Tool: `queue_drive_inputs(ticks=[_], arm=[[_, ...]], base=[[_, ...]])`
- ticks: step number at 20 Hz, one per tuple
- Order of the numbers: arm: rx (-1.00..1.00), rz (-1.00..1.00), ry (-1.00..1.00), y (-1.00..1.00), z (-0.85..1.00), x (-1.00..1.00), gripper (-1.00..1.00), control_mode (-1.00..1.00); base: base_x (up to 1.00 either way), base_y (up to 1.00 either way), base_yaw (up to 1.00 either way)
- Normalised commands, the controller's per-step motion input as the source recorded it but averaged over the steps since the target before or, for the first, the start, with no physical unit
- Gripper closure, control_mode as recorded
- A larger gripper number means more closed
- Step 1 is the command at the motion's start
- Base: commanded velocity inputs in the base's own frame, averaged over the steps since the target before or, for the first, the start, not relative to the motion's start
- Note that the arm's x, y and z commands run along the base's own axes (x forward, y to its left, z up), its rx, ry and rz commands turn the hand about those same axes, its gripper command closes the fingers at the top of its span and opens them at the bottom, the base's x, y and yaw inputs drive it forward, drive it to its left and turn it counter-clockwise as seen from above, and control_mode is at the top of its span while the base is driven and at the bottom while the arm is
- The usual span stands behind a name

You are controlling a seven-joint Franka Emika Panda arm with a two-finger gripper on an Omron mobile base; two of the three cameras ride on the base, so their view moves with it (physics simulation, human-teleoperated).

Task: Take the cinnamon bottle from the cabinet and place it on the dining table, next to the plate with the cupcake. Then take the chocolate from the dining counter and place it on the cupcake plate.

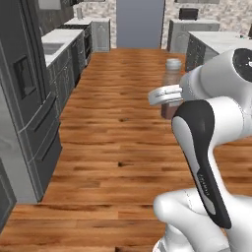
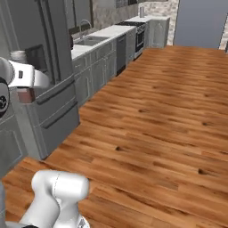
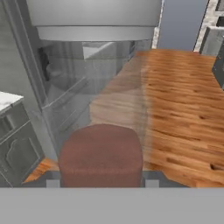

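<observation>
Filling the hand view, the bottle (image 3: 101, 131) is riding clamped in the gripper (image 1: 170, 94); keeping it upright and gripped firmly is advisable while travelling to the table.

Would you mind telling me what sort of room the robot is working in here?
A home kitchen, it seems: a tall grey refrigerator, a counter with a sink and faucet, a range further along, and a wooden plank floor down the middle.

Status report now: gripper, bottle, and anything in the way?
Gripper shut on the cinnamon bottle, carried upright. Wood floor ahead, fridge at one side. Nothing in the way. Table not in sight.
</observation>
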Motion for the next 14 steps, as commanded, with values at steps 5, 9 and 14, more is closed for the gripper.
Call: queue_drive_inputs(ticks=[5, 9, 14], arm=[[0.00, 0.00, 0.00, 0.00, 0.00, 0.00, 1.00, 1.00], [0.00, 0.00, 0.00, 0.00, 0.00, 0.00, 1.00, 1.00], [0.00, 0.00, 0.00, 0.00, 0.00, 0.00, 1.00, 1.00]], base=[[0.00, -0.06, -0.41], [0.00, -0.18, -0.37], [0.11, -0.38, -0.31]])
